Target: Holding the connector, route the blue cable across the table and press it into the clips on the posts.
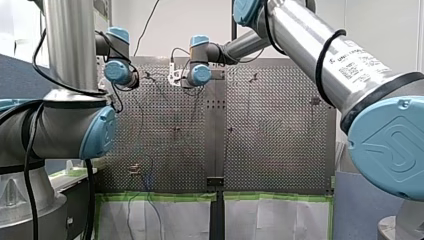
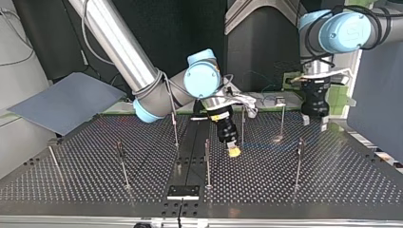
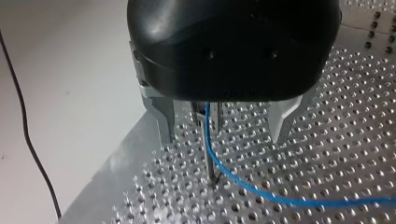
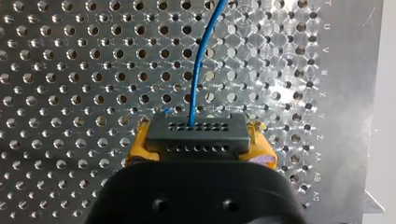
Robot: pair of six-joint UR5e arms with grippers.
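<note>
You have the connector (image 4: 198,135) pinched between the yellow pads (image 4: 135,149) of the right gripper (image 4: 198,142). The blue cable (image 4: 198,70) leaves the connector's face and runs ahead over the perforated table (image 4: 70,93). In the top view this gripper hangs low just right of the frame's centre. The left gripper (image 3: 222,140) stands at that frame's right, its metal fingers (image 3: 161,119) spread on either side of a thin post (image 3: 208,158). The cable drops close alongside the post and trails away across the holes.
</note>
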